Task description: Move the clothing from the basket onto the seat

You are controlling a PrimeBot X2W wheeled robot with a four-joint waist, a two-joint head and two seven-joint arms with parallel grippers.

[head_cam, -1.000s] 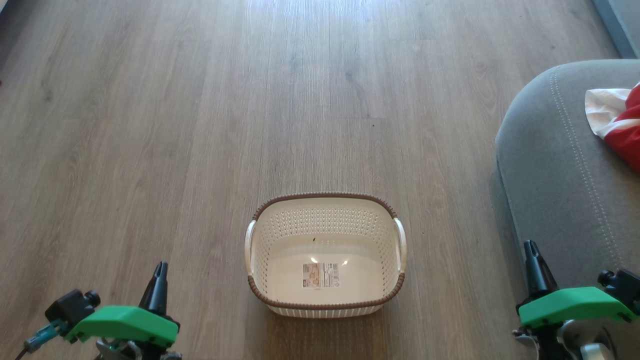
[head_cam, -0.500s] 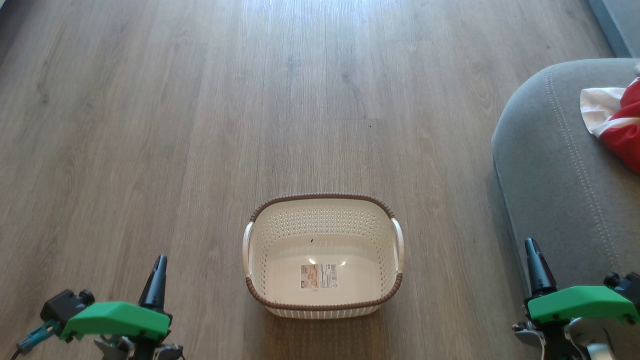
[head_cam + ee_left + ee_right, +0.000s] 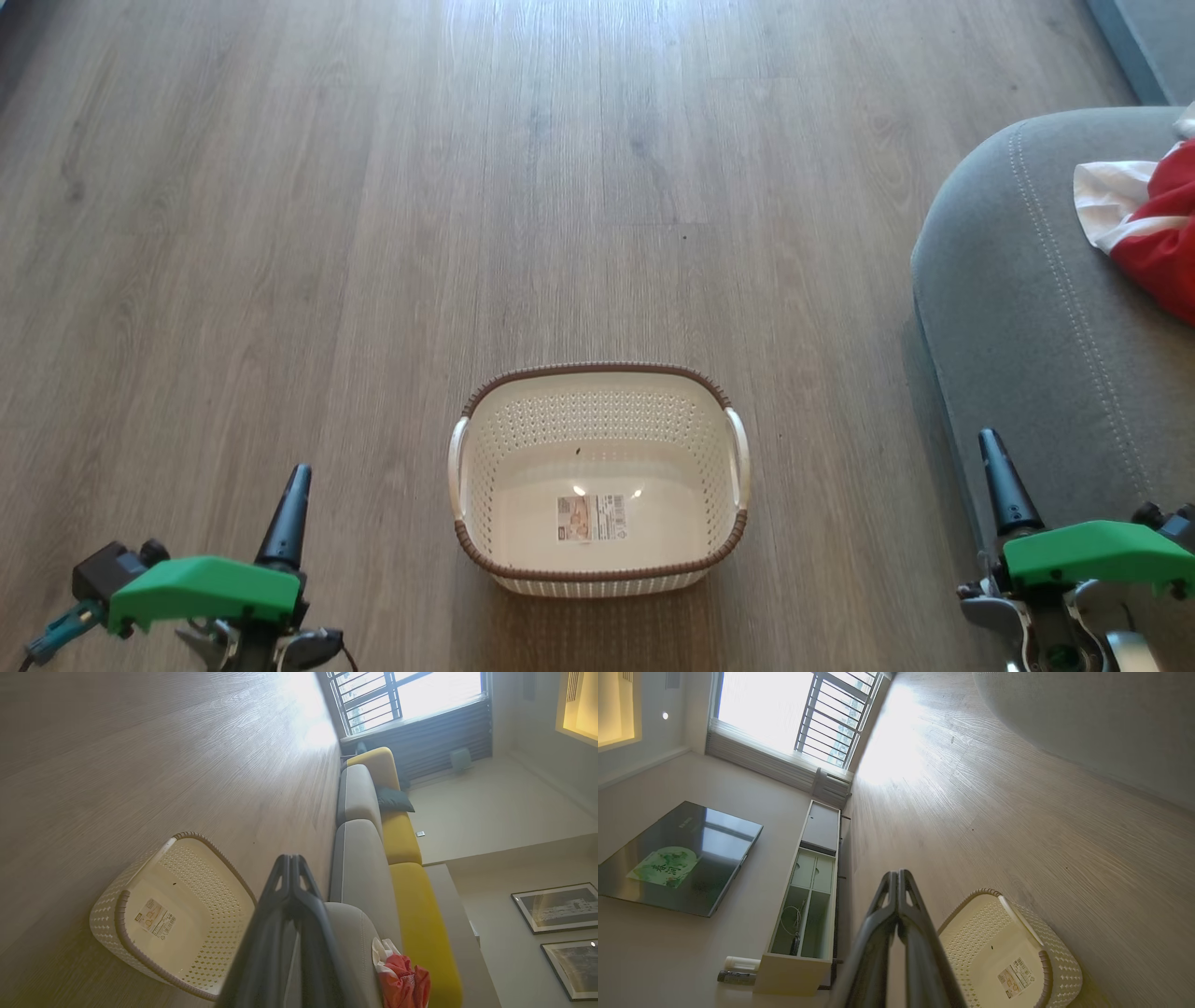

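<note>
The head camera has swung slightly over the past second, sliding the whole scene a little leftward in its view, and both arms' green housings now sit slightly higher in it. The small cream plastic laundry basket (image 3: pixel 597 411), perforated and brown-rimmed, stands on the grey-brown wood-plank floor (image 3: pixel 280 233) with just a label sticker (image 3: pixel 591 516) on its bottom. The bright red and white fabric clothing (image 3: pixel 1153 233) lies heaped on the large grey upholstered seat (image 3: pixel 1027 308), well apart from the basket, on the robot's right. The left gripper (image 3: pixel 297 478) and right gripper (image 3: pixel 990 443) hover on either side of the basket. Each has its two dark fingers pressed together, gripping nothing.
</note>
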